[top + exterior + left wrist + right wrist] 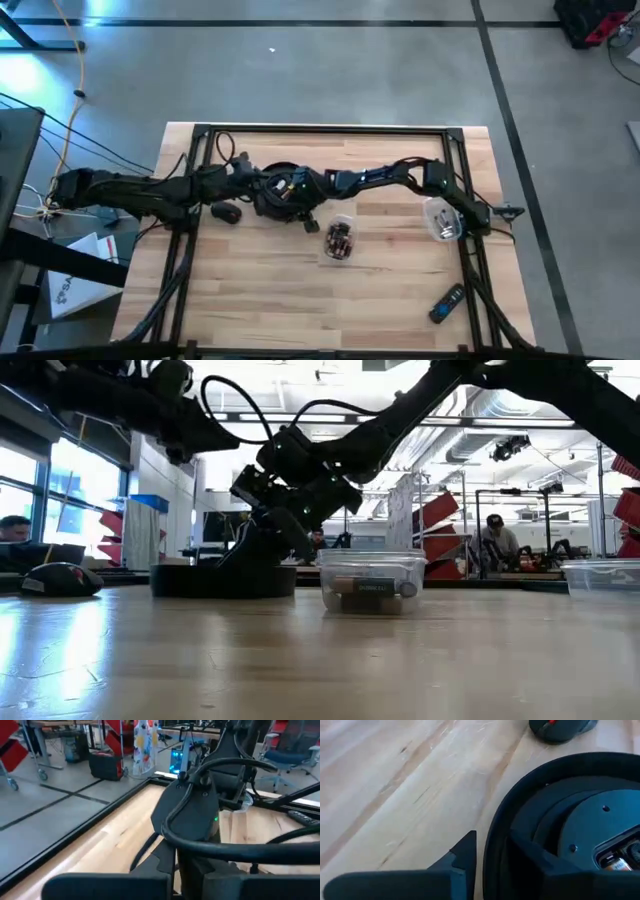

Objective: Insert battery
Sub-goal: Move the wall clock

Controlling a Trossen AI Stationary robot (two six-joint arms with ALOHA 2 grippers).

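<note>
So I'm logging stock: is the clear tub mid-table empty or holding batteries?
Holding some: the clear tub shows batteries lying inside, seen from above and level.

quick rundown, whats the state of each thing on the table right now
round black device: on the table, battery bay facing up, a battery visible in it
left end effector: over the device
right end effector: at the device rim
battery tub: upright, lidless, batteries inside
computer mouse: flat on the table, untouched
remote: lying flat near the table's front right
</note>
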